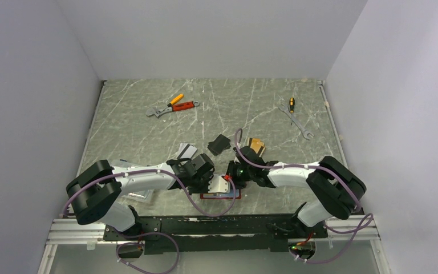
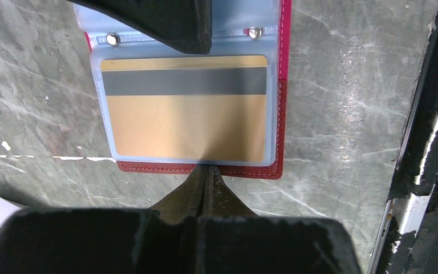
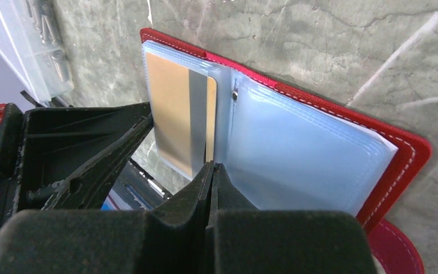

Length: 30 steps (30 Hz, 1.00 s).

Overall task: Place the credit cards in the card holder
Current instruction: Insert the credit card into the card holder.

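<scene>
The red card holder (image 2: pixel 281 123) lies open on the table near the front edge, seen also in the top view (image 1: pixel 221 196). An orange-gold credit card (image 2: pixel 188 123) with a dark stripe sits inside its clear sleeve (image 3: pixel 174 120). My left gripper (image 2: pixel 208 169) is shut, its tips touching the holder's left edge with nothing between them. My right gripper (image 3: pixel 212 166) is shut too, its tips resting on the sleeves by the fold. A silver-white card (image 1: pixel 187 150) and an orange-gold one (image 1: pixel 256 145) lie loose farther back.
A black flat rectangle (image 1: pixel 219 144) lies between the loose cards. A clear plastic box (image 3: pixel 23 45) is at the left. Wrenches (image 1: pixel 172 107) and a spanner with a screwdriver (image 1: pixel 295 117) lie at the back. The table's front rail (image 2: pixel 428 142) runs close by the holder.
</scene>
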{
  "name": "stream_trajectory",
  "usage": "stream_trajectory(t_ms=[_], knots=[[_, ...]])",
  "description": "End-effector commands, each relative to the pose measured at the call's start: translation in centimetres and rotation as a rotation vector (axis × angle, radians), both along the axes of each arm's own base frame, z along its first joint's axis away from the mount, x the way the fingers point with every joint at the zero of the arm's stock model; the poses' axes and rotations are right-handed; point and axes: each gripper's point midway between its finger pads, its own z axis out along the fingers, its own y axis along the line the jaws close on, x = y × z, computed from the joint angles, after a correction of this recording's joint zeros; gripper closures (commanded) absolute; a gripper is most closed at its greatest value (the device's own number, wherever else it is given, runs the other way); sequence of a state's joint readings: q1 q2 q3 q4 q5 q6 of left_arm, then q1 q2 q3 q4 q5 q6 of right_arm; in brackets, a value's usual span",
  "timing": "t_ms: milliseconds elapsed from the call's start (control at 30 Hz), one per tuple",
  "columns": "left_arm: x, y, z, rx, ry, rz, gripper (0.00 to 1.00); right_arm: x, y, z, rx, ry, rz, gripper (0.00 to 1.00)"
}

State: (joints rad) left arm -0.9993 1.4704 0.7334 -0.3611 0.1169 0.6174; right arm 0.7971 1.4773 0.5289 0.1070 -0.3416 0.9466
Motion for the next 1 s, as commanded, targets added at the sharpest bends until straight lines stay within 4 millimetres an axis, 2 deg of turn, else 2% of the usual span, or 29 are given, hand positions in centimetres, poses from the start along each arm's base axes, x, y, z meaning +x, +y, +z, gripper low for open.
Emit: stream_trajectory(t_ms=[0,100,167,367,467,533,567,633,733,933,967], knots=[[-1.6,3.2,-2.2,0.138,0.081,0.005,1.0,0.1,1.7,0.3,0.034,-0.003,0.026,1.0],[-1.2,2.8,-0.7,0.099,0.112,0.033,1.0,0.2,1.9,0.5,0.039,0.0,0.036,1.0],[-0.4,2.6,1.0,0.057,0.135,0.065,1.0,1.1,0.9,1.5,0.026,-0.026,0.019,0.99],[4.7,3.4,8.9,-0.108,0.118,0.2,0.97,5.8,-5.2,7.8,0.028,-0.178,-0.126,0.68],[6.8,3.6,12.6,-0.177,0.078,0.249,0.94,7.2,-7.2,9.9,0.02,-0.229,-0.169,0.6],[7.9,3.7,14.2,-0.205,0.047,0.275,0.87,7.9,-8.1,10.6,0.016,-0.242,-0.195,0.57],[8.3,3.8,14.8,-0.219,0.033,0.287,0.79,8.1,-8.3,10.8,0.018,-0.246,-0.204,0.56],[9.0,3.8,15.9,-0.25,0.005,0.309,0.71,8.4,-8.4,11.2,0.028,-0.256,-0.214,0.53],[10.0,4.3,16.4,-0.275,-0.027,0.365,0.64,8.7,-8.3,11.5,0.034,-0.261,-0.215,0.51],[12.6,7.5,14.6,-0.246,0.019,0.546,0.55,9.8,-7.3,11.6,0.061,-0.263,-0.201,0.48],[13.1,8.2,14.6,-0.247,0.024,0.578,0.48,10.1,-6.9,11.7,0.072,-0.264,-0.198,0.47]])
